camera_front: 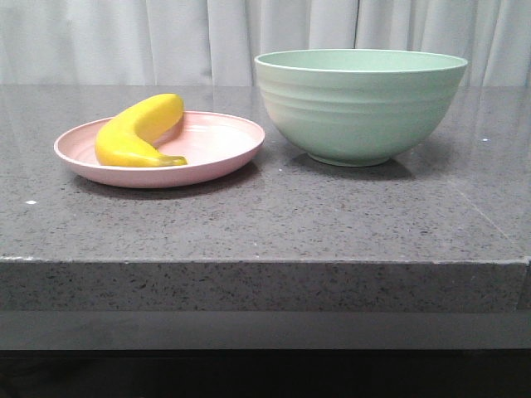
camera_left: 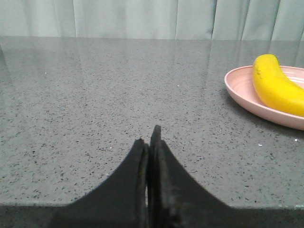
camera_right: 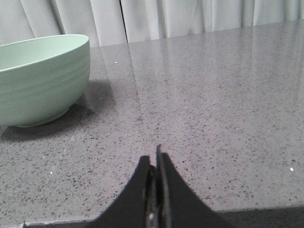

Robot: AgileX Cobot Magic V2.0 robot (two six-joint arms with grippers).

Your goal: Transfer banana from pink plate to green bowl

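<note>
Shallow round pale-pink matte plate (camera_front: 217, 146) sits left on the speckled grey stone countertop (camera_front: 274, 220), holding the short plump bright-yellow banana (camera_front: 137, 130). Banana lies curved across the plate's left half, greenish-brown stem tip toward the front. Skin smooth, glossy. Large deep mint-green matte bowl (camera_front: 360, 104), ridged outside with a small foot, stands just right of the plate, apart from it; its inside is hidden from this low angle, so contents can't be told. White pleated curtain (camera_front: 124, 41) behind. Left gripper (camera_left: 151, 140) pinched closed, empty, low over the countertop. Right gripper (camera_right: 157, 159) likewise closed on nothing.
</note>
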